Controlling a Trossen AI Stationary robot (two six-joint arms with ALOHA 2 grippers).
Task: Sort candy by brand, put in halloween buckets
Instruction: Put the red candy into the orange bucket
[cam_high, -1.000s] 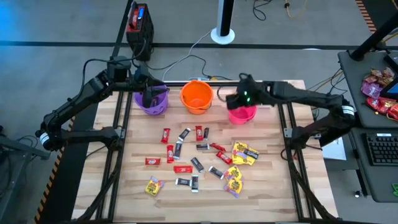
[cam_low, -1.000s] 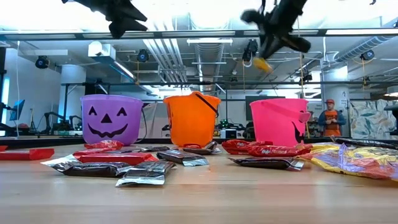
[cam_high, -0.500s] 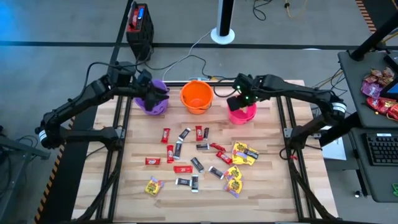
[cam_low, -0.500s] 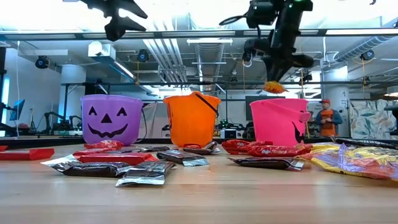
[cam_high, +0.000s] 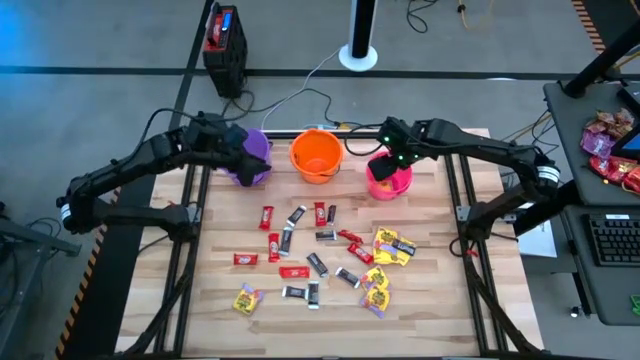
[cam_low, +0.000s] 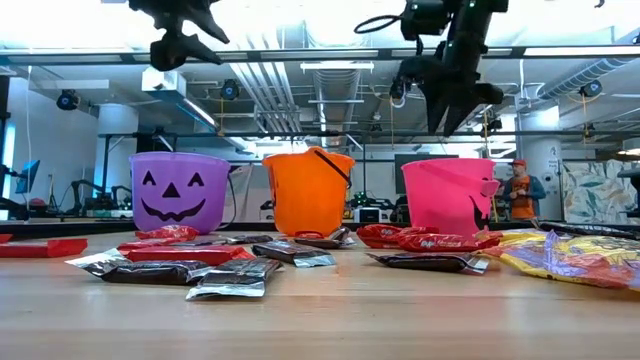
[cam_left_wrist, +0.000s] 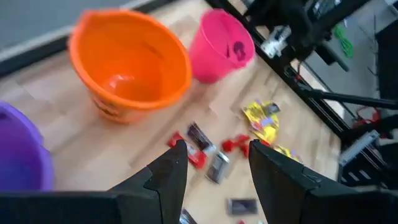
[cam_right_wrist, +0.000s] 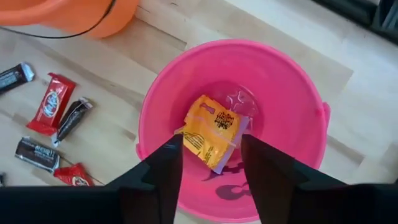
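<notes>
Since a second ago the yellow crinkly packet has left the right gripper and lies in the round pink plastic bucket.

High view: remaining candy lies close together, toward the table's near side.

Low view: right gripper hangs above the pink bucket.

Right wrist view: fingers spread, empty.

Left wrist view: left gripper part open, by the purple bucket.

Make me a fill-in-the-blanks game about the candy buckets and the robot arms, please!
1. The yellow packet lies inside the ____ bucket.
2. The bucket standing between the other two is ____.
3. The right gripper, fingers open, hangs above the ____ bucket.
4. The left gripper hovers by the ____ bucket.

Missing words: pink, orange, pink, purple
</notes>
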